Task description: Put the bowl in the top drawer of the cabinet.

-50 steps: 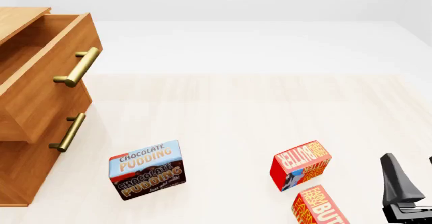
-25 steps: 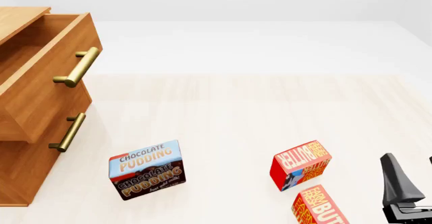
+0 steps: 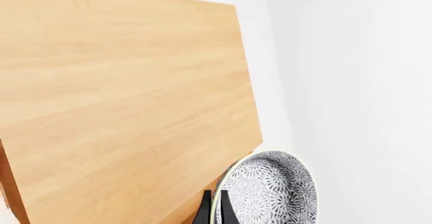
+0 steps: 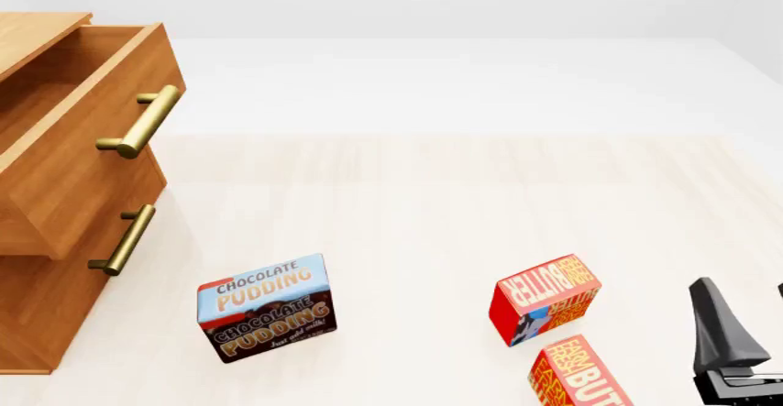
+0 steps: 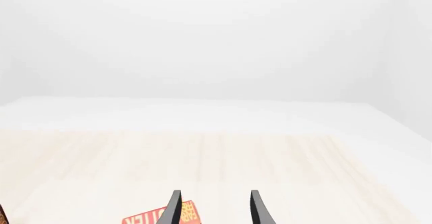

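Wooden cabinet far left with top drawer pulled open, left gripper pinching the rim of the bowl beside a cabinet panel, chocolate pudding box left of two butter boxes, right gripper near right with jaws apart, empty

Pudding box lies right of the cabinet.

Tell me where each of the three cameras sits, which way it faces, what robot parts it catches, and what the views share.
Front view: fixed above the arms' side, facing forward and down at the cabinet, open top drawer and boxes; only the right end effector shows.
Left wrist view: behind the left end effector, shut on the bowl, facing the cabinet's wood.
Right wrist view: behind the open right end effector, facing across the table.
Shared: front and left wrist both show the cabinet.
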`<state>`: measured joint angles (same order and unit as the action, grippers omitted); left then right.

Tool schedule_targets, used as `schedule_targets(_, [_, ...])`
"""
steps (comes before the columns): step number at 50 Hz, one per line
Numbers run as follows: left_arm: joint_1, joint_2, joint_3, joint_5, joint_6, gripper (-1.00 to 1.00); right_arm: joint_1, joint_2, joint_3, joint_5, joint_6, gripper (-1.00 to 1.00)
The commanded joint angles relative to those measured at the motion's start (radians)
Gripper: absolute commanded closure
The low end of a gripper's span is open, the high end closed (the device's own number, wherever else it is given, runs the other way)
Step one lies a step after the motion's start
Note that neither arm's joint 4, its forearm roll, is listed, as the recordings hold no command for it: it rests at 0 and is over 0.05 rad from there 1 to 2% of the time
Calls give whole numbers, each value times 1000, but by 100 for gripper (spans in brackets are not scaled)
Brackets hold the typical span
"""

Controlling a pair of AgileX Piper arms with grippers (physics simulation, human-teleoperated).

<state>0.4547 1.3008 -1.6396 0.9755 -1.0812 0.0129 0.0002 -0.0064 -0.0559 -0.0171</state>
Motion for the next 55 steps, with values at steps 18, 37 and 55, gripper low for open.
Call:
schedule_targets(18, [35, 68, -88, 119, 45, 100, 1, 0, 0, -2, 2, -100])
schedule_targets(37, [84, 133, -140, 160, 98, 100, 0, 0, 0, -3, 2, -100])
schedule_targets(55, [137, 209, -211, 199, 151, 100, 1, 0, 0, -3, 3, -100])
